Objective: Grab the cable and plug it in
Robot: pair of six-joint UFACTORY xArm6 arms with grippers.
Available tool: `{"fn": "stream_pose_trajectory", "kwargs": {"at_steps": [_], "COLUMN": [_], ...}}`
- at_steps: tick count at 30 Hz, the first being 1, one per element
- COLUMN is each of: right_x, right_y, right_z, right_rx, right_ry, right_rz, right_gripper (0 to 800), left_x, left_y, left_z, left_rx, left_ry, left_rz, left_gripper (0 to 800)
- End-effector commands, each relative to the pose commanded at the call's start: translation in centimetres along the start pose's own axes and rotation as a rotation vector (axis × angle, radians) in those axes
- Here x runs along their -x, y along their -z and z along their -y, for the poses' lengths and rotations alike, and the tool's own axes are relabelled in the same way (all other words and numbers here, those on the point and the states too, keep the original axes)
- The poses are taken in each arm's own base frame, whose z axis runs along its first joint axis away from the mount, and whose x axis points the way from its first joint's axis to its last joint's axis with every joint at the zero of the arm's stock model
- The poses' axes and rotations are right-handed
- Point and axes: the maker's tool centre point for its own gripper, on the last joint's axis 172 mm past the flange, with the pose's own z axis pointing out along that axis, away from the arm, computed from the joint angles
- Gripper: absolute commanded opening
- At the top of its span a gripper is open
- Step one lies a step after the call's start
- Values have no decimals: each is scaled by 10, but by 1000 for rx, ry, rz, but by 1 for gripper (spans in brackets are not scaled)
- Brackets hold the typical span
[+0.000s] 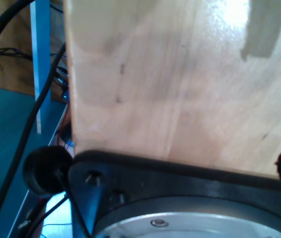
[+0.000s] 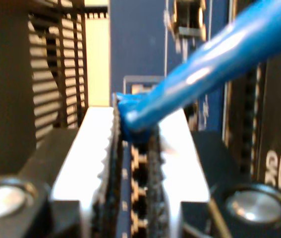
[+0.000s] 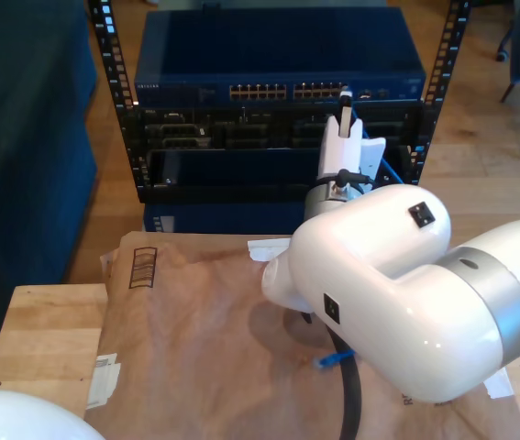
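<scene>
Blurred cable (image 2: 214,59) crosses switch (image 3: 278,55).

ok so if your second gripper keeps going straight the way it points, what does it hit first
Most likely the blue switch in the rack. My second gripper is shut on the cable plug and points at the switch's port row; the plug tip would touch first. Depth is unclear, so I can't tell which port.
</scene>
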Motion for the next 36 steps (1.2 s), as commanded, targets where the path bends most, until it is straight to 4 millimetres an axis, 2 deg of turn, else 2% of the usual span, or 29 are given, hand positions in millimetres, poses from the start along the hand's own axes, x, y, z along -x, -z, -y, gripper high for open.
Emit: {"fn": "stream_pose_trajectory", "kwargs": {"at_steps": [12, 36], "right_x": [-3, -9], "right_y": [0, -4], "right_z": [-4, 1], "right_rx": [4, -7], "right_ry": [9, 3], "right_rz": [0, -12], "right_gripper": [0, 0], "left_x": [0, 0], "left_y": [0, 0], "left_z": [0, 0], "left_rx": [0, 0], "left_ry": [0, 0], "left_rz": [0, -2], "left_gripper": [800, 800]}}
